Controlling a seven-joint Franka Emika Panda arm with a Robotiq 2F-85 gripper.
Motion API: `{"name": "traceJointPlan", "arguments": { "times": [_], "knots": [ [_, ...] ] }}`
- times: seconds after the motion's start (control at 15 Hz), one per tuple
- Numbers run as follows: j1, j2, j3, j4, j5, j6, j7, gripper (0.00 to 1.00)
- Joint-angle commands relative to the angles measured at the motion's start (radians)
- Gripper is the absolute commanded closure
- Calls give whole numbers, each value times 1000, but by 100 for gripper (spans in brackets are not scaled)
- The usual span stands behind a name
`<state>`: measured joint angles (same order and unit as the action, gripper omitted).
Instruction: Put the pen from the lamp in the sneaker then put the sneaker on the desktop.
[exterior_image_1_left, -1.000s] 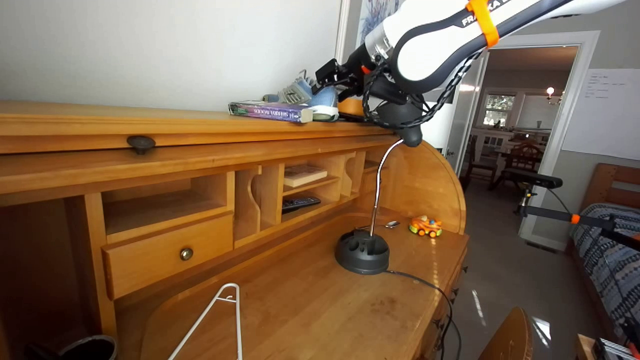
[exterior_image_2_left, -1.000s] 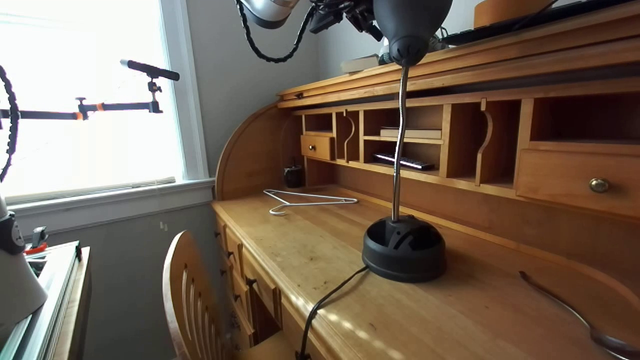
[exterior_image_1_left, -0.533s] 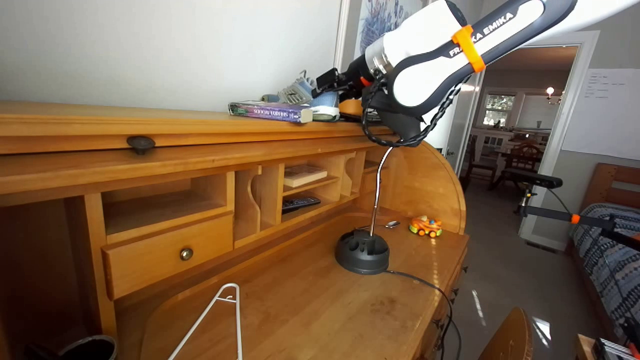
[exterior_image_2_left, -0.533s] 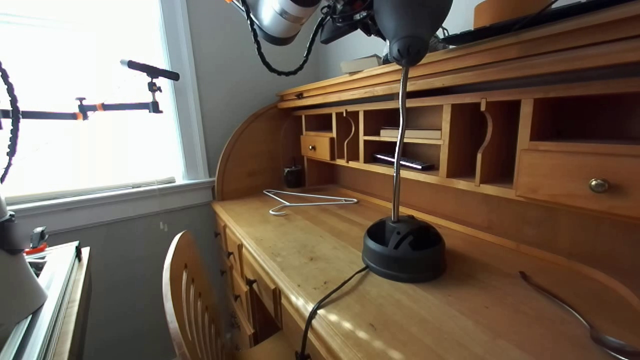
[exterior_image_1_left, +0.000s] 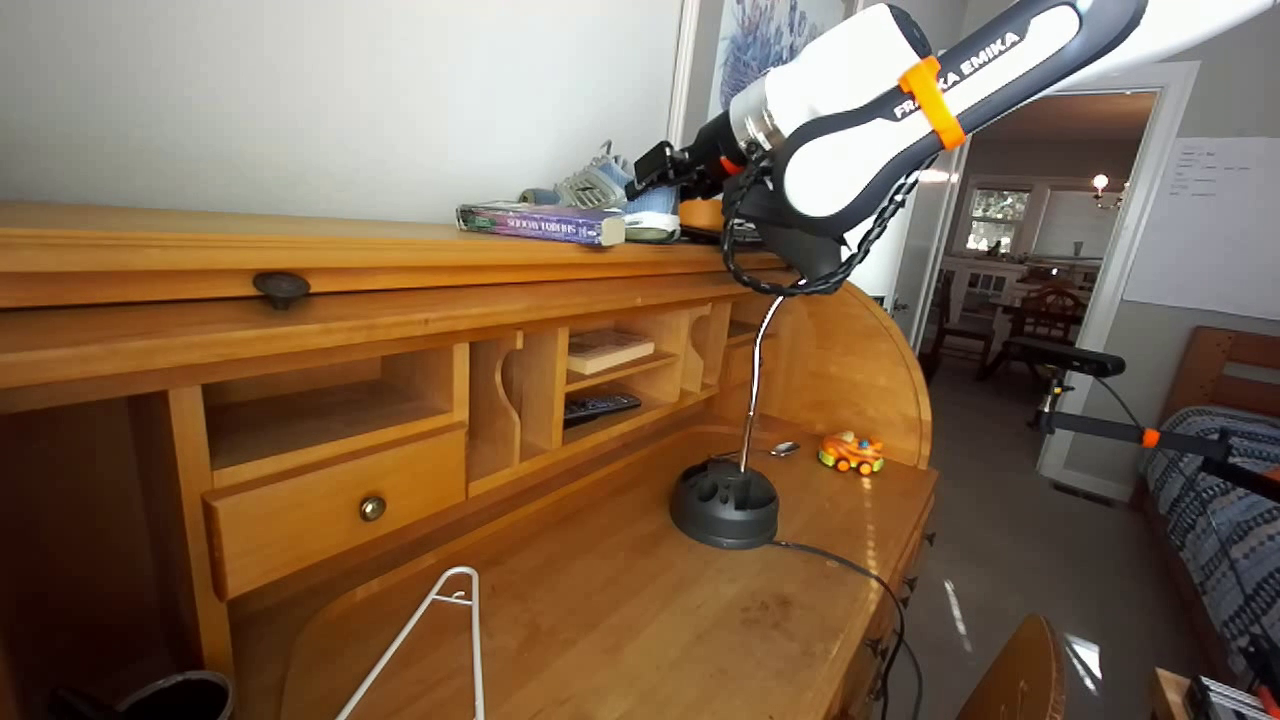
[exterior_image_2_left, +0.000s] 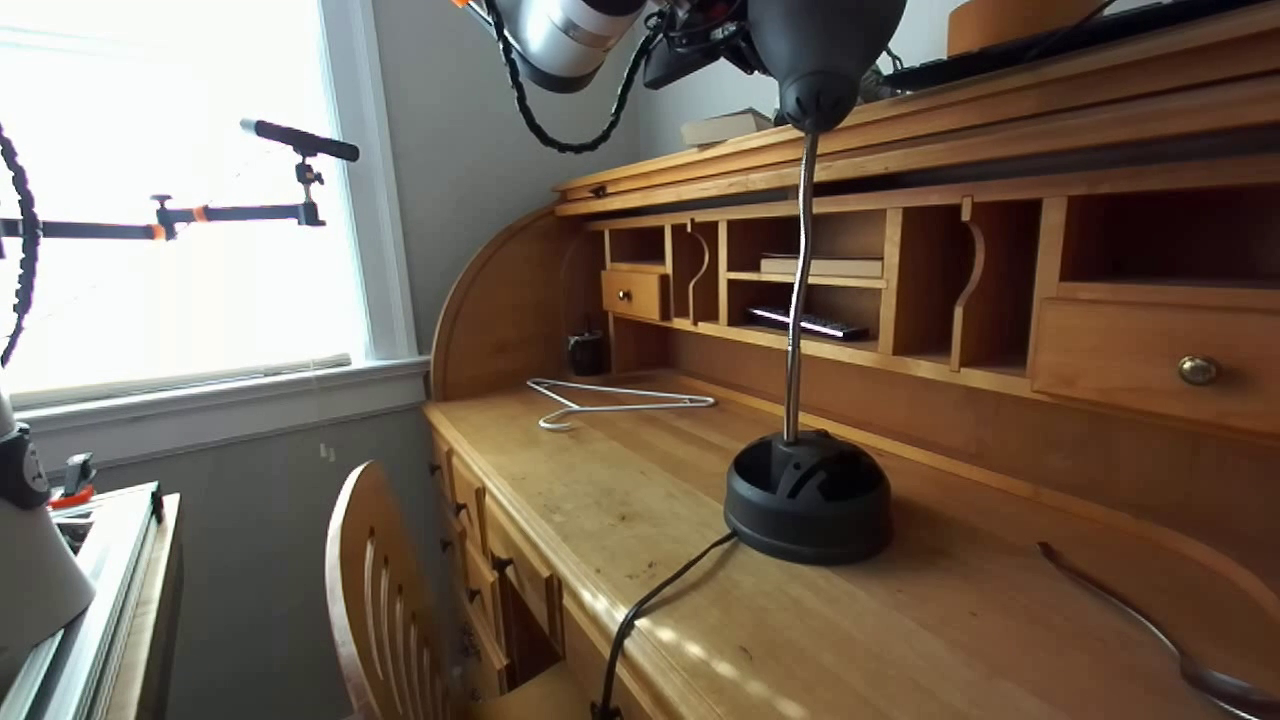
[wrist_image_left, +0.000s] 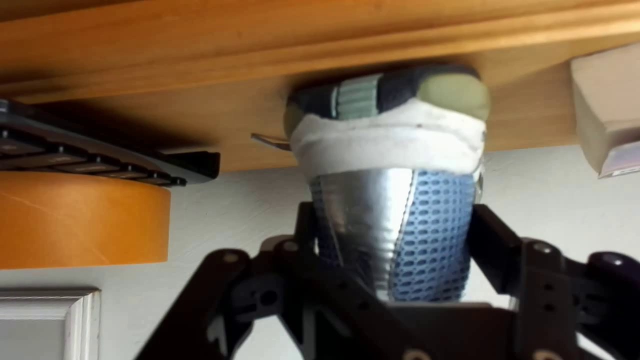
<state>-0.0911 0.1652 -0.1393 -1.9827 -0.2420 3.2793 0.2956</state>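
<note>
The grey-blue sneaker (exterior_image_1_left: 597, 187) stands on the desk's top board, heel toward my arm. My gripper (exterior_image_1_left: 662, 176) is at its heel. In the wrist view both fingers (wrist_image_left: 392, 220) are closing on the sides of the sneaker's heel (wrist_image_left: 432, 225); that picture stands upside down. The sole touches the board. In an exterior view the lamp's shade (exterior_image_2_left: 825, 50) hides the fingers and most of the sneaker. The black lamp base (exterior_image_1_left: 724, 508) stands on the desktop (exterior_image_1_left: 620, 610). No pen shows in its holder or elsewhere; the sneaker's inside is hidden.
A purple book (exterior_image_1_left: 540, 222) lies beside the sneaker. A black keyboard (wrist_image_left: 75, 155) and an orange round object (wrist_image_left: 85, 220) are on its other side. A white hanger (exterior_image_2_left: 620, 405), a spoon (exterior_image_2_left: 1130, 620) and a toy car (exterior_image_1_left: 851, 453) lie on the desktop.
The arm links have swung lower while the gripper stays at the heel. The fingers are closing on the heel, and the sneaker has shifted slightly.
</note>
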Motion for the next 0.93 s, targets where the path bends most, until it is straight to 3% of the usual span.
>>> {"name": "traceJointPlan", "arguments": {
  "times": [0.0, 0.13, 0.2, 0.47, 0.87],
  "knots": [
    [7, -18, 19, -28, 7, 7, 9, 50],
    [2, -49, 37, -61, 10, 21, 12, 51],
    [8, -68, 53, -86, 107, 31, -78, 53],
    [18, -130, 89, -160, 186, 72, -119, 55],
    [11, -200, 76, -249, 237, 158, -157, 55]
  ]
}}
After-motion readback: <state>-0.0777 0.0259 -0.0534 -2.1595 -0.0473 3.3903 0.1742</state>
